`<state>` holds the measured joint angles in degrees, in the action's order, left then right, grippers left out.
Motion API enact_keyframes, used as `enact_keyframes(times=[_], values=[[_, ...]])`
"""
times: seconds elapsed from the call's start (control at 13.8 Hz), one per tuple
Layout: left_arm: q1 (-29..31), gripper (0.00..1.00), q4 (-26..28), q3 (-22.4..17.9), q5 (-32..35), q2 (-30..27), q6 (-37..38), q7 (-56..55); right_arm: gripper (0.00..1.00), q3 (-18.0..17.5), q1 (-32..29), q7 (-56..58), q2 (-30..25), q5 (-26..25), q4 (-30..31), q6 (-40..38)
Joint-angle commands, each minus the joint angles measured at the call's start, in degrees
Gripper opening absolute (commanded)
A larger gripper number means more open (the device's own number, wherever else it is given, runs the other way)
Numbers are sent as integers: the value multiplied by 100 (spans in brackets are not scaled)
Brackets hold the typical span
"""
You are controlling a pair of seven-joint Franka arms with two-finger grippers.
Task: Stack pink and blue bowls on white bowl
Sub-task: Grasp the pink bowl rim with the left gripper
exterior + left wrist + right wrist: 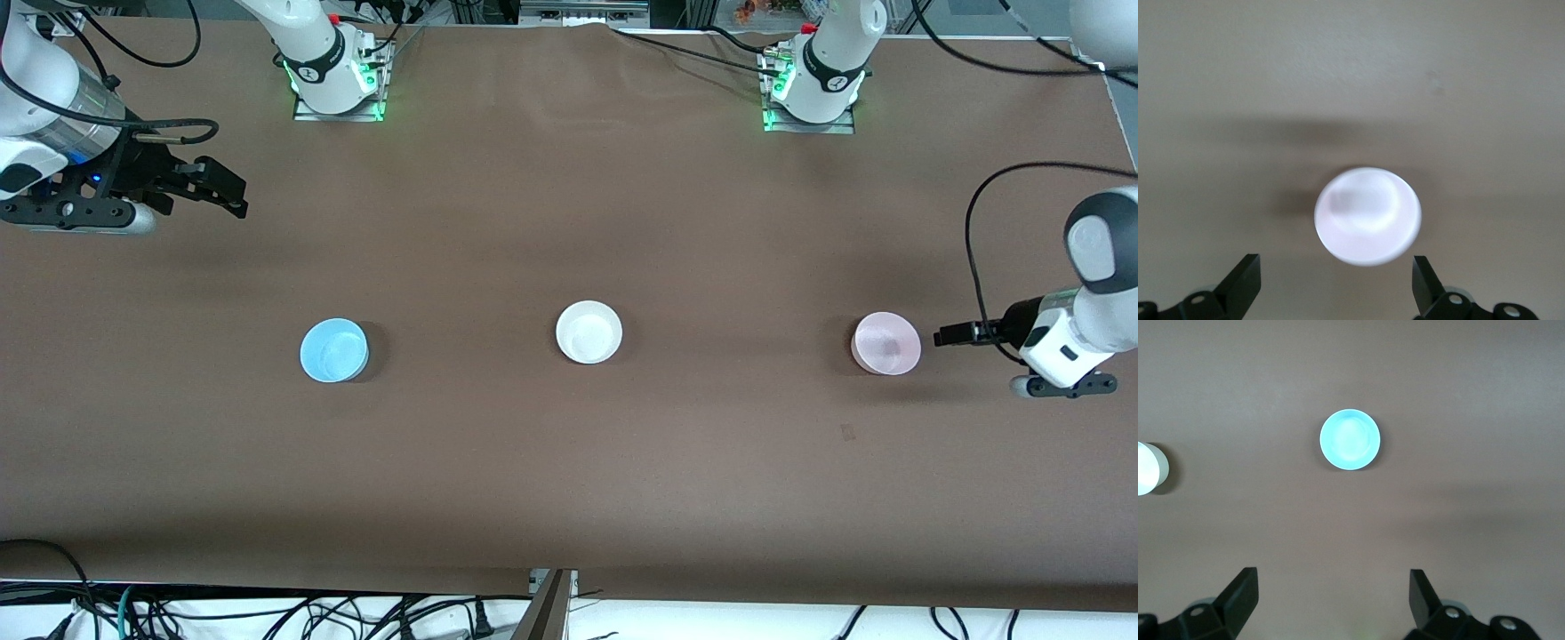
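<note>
Both pairs of fingers stand wide apart and hold nothing. In the left wrist view the two dark fingertips (1245,280) sit at the lower corners of the frame, with the pink bowl (1368,216) between and just ahead of them, centre-low in the picture. In the front view the left gripper (951,336) shows at the right edge of the frame, just beside that pink bowl (886,343) and level with it, so a short advance toward the frame's centre would bring the rim between the fingers.

Over the upper left corner of the front view hangs the right gripper (222,188), well apart from the blue bowl (333,350), which lies lower in the frame. Its wrist view puts the blue bowl (1350,439) in the upper middle, far ahead of the fingertips (1241,597).

At mid-frame sits the white bowl (589,332), between the other two in one row. The left arm looks the nearer to a grasp. Bare brown table (569,480) surrounds every bowl, so there is open room for the carry.
</note>
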<state>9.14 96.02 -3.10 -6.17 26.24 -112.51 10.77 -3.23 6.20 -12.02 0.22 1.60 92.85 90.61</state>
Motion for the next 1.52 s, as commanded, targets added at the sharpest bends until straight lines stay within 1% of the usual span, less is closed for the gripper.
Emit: enact_keyframes(times=[0.0,0.14,0.29,0.43,0.58,0.72,0.94,1.09,1.16,1.3,1.45], values=[[184,100,39,11,-375,319,-437,626,100,7,22,-72,-13,77,-91,9],[289,100,91,11,-674,565,-718,1022,100,7,22,-72,-13,86,-92,44],[281,100,502,-59,-938,558,-1069,1076,100,-28,30,-72,-13,77,-92,97],[246,99,890,-60,-1009,531,-1474,1085,100,-37,30,-72,-13,77,-92,175],[237,92,1023,-68,-1009,522,-1581,1085,100,-142,30,-81,-22,77,-92,203],[228,78,1059,-68,-1027,522,-1590,1085,100,-152,22,-72,-22,68,-92,211],[211,44,1129,-77,-1220,531,-1590,1085,100,-134,4,-72,-22,68,-92,159],[202,12,1129,-77,-1229,531,-1581,1076,100,-134,4,-72,-22,68,-92,158],[202,0,1138,-77,-1229,531,-1572,1085,100,-125,4,-72,-14,68,-92,176],[202,0,1103,-77,-1229,522,-1520,1068,100,-134,4,-63,-13,34,-92,307],[123,0,919,-60,-1255,435,-1161,972,100,-134,4,-72,-13,42,-92,387]])
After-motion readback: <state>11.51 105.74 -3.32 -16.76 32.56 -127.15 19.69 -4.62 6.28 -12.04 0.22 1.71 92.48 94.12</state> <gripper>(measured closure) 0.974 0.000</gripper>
